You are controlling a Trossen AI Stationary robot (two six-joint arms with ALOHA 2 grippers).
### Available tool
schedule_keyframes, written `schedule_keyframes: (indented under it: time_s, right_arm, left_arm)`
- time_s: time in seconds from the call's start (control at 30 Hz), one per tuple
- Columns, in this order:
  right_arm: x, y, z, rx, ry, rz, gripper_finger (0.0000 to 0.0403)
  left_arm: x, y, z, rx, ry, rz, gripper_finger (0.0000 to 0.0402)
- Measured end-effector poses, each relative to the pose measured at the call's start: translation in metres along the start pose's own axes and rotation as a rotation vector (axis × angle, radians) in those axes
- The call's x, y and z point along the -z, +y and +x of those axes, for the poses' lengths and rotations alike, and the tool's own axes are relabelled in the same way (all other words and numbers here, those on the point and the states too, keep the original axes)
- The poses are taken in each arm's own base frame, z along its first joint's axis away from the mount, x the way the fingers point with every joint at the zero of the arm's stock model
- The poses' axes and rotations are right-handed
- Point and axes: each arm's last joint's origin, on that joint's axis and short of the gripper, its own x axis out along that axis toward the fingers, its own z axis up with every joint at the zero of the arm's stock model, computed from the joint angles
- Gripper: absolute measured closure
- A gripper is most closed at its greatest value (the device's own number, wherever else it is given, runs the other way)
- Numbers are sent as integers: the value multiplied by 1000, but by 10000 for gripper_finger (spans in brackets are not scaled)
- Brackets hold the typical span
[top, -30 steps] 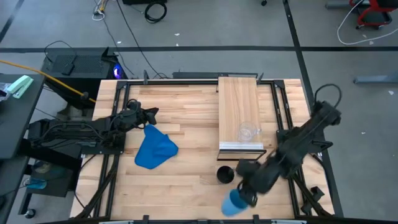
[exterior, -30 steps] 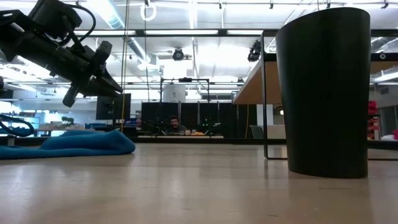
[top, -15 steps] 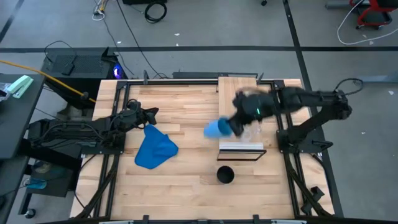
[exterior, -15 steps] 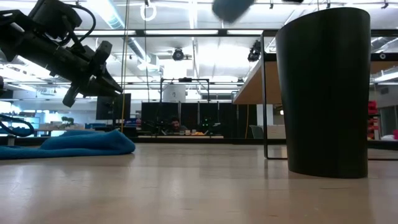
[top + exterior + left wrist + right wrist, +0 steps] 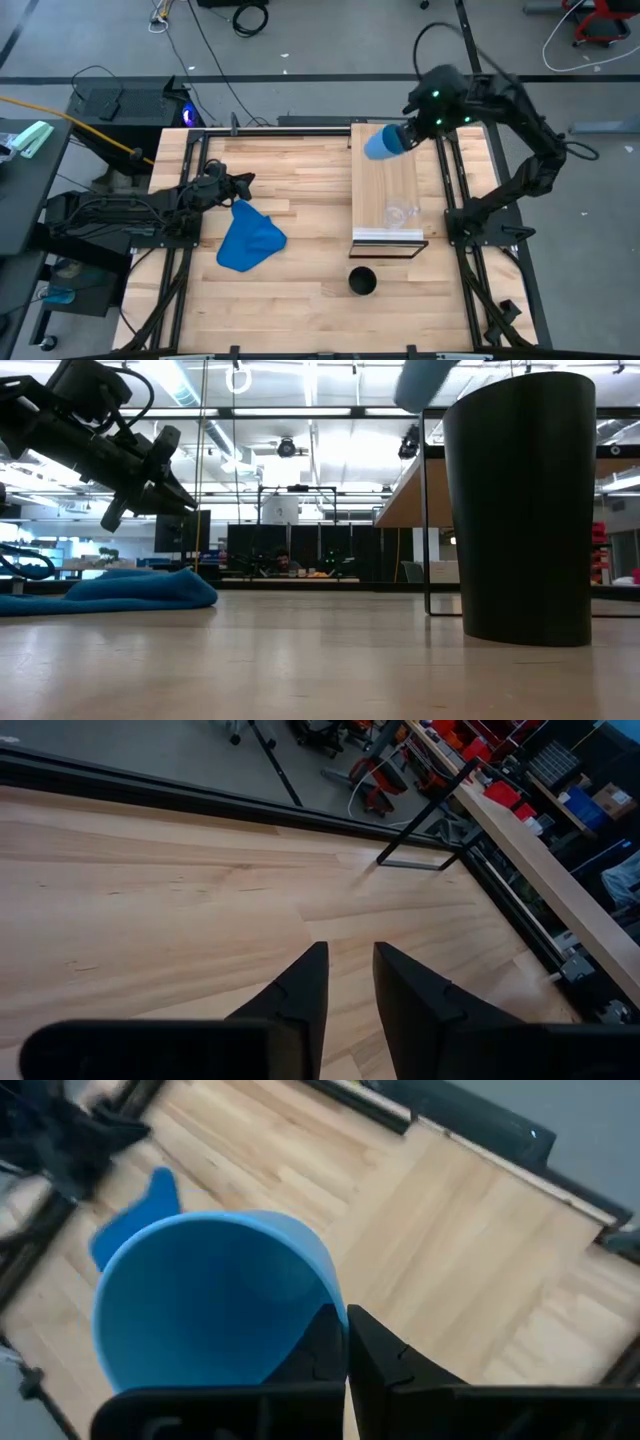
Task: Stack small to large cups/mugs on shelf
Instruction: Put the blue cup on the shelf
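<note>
My right gripper [image 5: 402, 136] is shut on the light-blue cup [image 5: 383, 143], held high over the far end of the shelf [image 5: 385, 175]. The cup shows as a blur at the top of the low view [image 5: 425, 380]. The clear cup [image 5: 398, 213] stands on the shelf near its silver front edge. The black cup [image 5: 362, 281] stands upright on the table just in front of the shelf, large in the low view [image 5: 520, 510]. My left gripper [image 5: 243, 183] waits open at the table's left, nothing between its fingers [image 5: 350, 985]. My right gripper pinches the light-blue cup's wall at the rim [image 5: 335, 1312], one finger inside the cup [image 5: 318, 1342] and one outside [image 5: 378, 1355]. The cup is lifted clear above the shelf and tipped, its open mouth facing my wrist.
A crumpled blue cloth [image 5: 249, 240] lies on the table's left half, right beside my left gripper. The shelf's black frame [image 5: 428, 510] stands behind the black cup. Bare tabletop [image 5: 300, 300] stretches along the near edge.
My right gripper has risen with the light-blue cup from the table's near edge, a little right of the middle, and swung toward the far edge, passing over the shelf's front. It has turned on the way, and the cup now hangs over the shelf's far end. The left arm kept still.
</note>
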Motion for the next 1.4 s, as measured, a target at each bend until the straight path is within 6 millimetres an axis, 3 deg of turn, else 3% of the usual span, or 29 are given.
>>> schedule_keyframes:
  time_s: [0.2, 0.43, 0.57, 1.2, 1.4]
  right_arm:
    - [3, -1, 1, -6, 2, -13, 400]
    - [15, -7, 39, 70, 163, -28, 400]
    - [19, -9, 50, 88, 207, -32, 400]
    - [9, -30, 56, 217, 163, -5, 400]
    - [23, -30, 70, 218, 242, -18, 400]
  left_arm:
    - [0, 0, 0, 0, 0, 0, 316]
    - [0, 0, 0, -1, 1, 1, 314]
    - [0, 0, 0, 0, 1, 1, 310]
    - [0, 0, 0, -1, 1, 0, 308]
    - [0, 0, 0, -1, 1, 0, 314]
